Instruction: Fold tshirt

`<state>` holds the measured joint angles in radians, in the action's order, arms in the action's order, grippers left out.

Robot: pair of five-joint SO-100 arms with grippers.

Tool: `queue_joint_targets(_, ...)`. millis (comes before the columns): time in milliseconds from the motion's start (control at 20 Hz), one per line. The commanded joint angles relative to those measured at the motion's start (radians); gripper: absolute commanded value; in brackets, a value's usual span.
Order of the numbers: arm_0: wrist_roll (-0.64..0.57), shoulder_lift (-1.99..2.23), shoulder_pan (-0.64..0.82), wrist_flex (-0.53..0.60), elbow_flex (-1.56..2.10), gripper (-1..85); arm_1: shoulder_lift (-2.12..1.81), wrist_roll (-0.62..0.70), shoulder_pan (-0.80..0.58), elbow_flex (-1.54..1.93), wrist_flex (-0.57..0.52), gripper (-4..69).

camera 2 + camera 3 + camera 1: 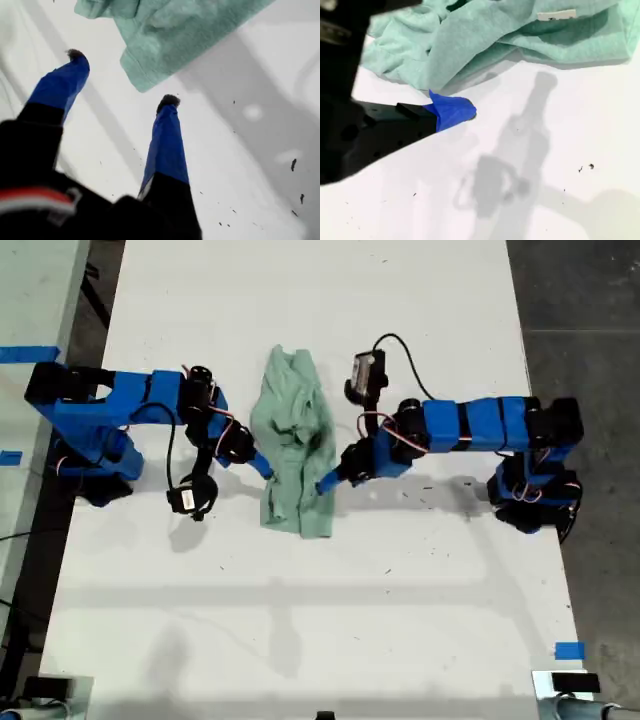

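Observation:
The tshirt [293,445] is pale mint green and lies bunched in a long strip on the white table [320,620], between the two arms. My first gripper [122,77] is open and holds nothing. Its blue fingertips [169,102] hover just short of a hemmed corner of the tshirt [165,40]. In the exterior view my first gripper [331,478] is at the cloth's right edge. One blue fingertip [454,110] of my second gripper shows beside the rumpled tshirt [470,40], which has a white label. My second gripper [263,466] is at the cloth's left edge in the exterior view.
The arm bases stand at the exterior view's left [85,430] and right [535,465]. Blue tape marks [568,650] sit near the table edges. Small dark specks [295,165] dot the white surface.

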<state>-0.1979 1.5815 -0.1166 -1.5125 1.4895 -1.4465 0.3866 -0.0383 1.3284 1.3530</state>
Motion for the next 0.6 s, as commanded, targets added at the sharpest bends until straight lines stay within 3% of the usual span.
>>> queue_joint_targets(0,-0.026,-0.1,0.017,0.029,-0.141,30.2,0.114,0.015,0.029,-0.172,0.009,27.2)
queue_joint_targets(550,-0.021,-0.591,0.012,0.098,-0.416,26.3,0.434,-0.012,0.048,-0.324,-0.048,25.3)
